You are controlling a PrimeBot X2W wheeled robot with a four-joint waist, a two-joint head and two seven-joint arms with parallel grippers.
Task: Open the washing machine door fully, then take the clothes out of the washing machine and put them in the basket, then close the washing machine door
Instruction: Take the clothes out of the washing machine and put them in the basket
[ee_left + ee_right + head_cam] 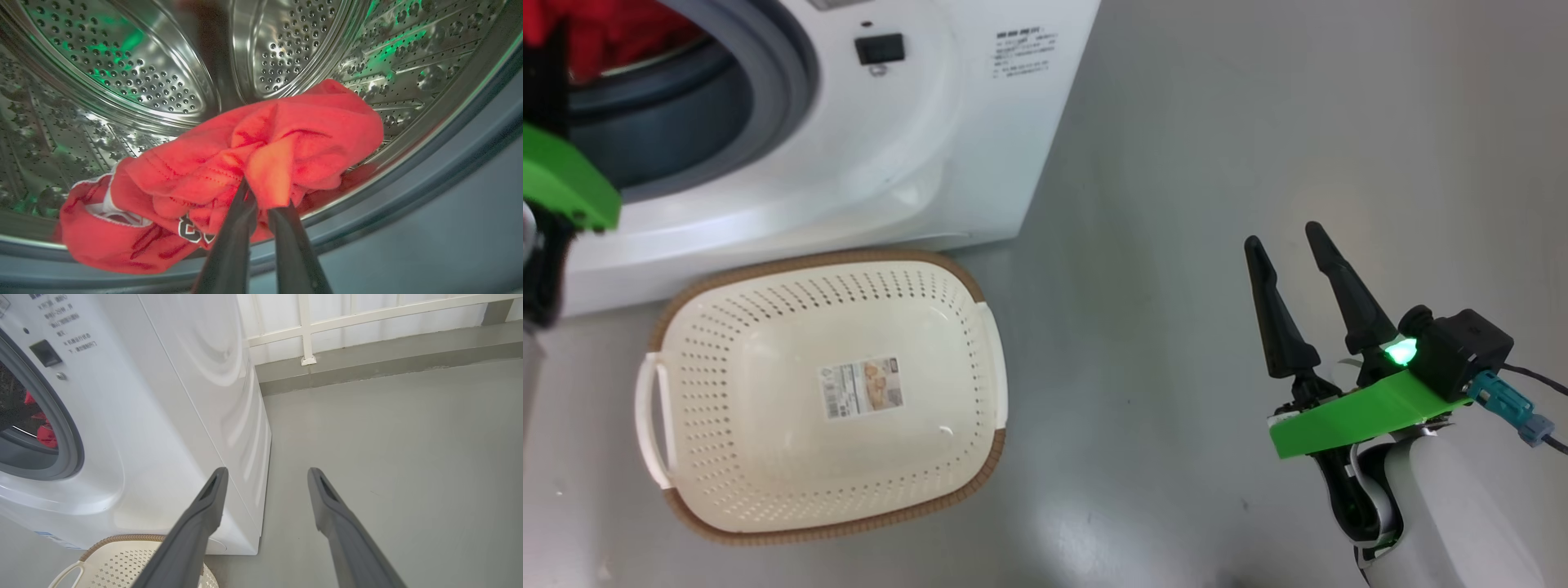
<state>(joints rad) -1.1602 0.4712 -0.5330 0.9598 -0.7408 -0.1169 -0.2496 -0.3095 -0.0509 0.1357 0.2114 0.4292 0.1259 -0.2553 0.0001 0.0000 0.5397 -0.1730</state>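
Grey floor (1176, 204) throughout, glossy, with a pale wall (367, 302) and white railing (304, 330) at the back in the right wrist view. At far left of the head view, left arm with green bracket (564, 175) reaching into the mouth of the washer (890, 163). Seen from the left wrist: left tool (263, 198) closed, pinching a fold of the clothes (310, 130), dark fingers (229, 245) close together, tips buried in red cloth. Clothes bunched low at the front of the drum (122, 65), lying on its perforated steel and over its lip. White trim at lower left, part of a white-edged black number beside the fingers. Grey gasket (796, 73) ringing the opening. Washer white and boxy, with a black latch socket (880, 49) right of the opening and a printed label (1021, 53) further right. Just before the washer, basket (809, 263) upright on the floor, cream with brown rim, sticker (862, 388) on its bottom. Touching the washer or only close against it: cannot tell. Well apart to the right, right tool (1284, 237) open, fingers spread, gripping nothing, hanging over bare floor beside the washer's right corner. Green light (1401, 353) lit at its wrist.
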